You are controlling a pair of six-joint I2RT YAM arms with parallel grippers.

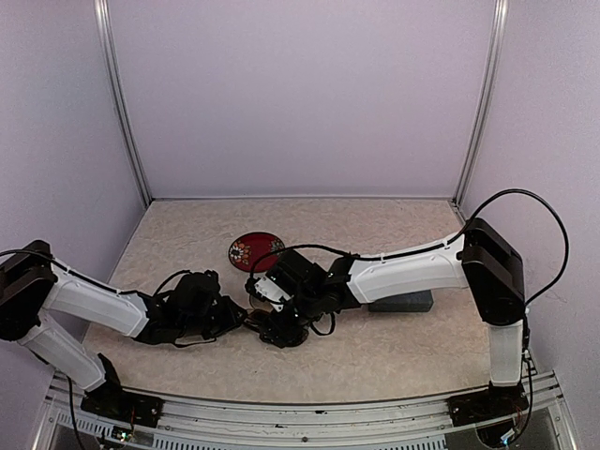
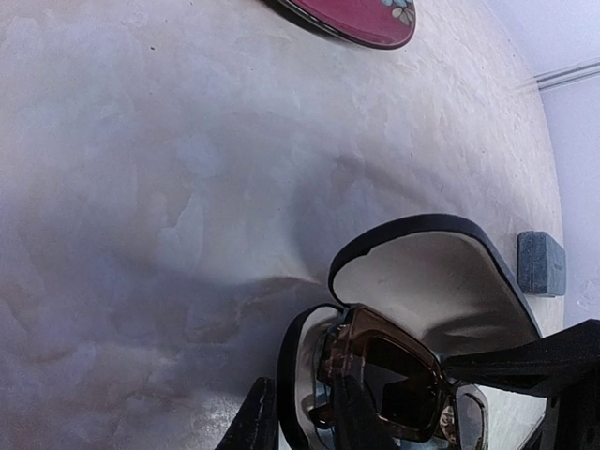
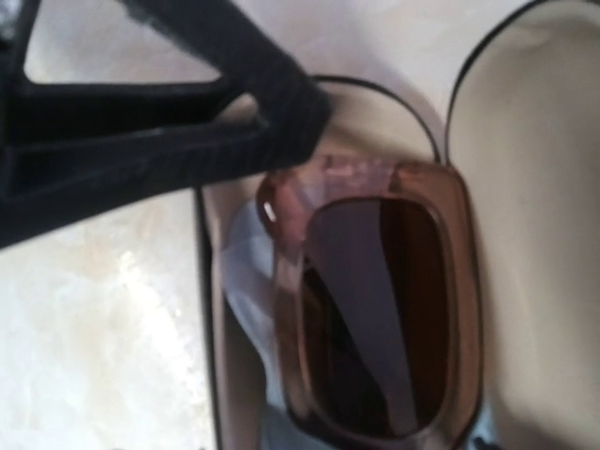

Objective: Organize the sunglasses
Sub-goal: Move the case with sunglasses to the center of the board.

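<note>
My left gripper (image 2: 305,424) pinches narrow on the near rim of the open black case (image 2: 422,225); reddish-brown sunglasses (image 2: 394,375) lie inside, and the right gripper (image 1: 278,329) stands wide above them.

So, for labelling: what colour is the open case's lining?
Cream, inside the black oblong case; left wrist view best.

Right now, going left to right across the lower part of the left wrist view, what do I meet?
One of the left fingers → rim of the open black case → reddish-brown sunglasses lying in it → right gripper at the far right.
</note>
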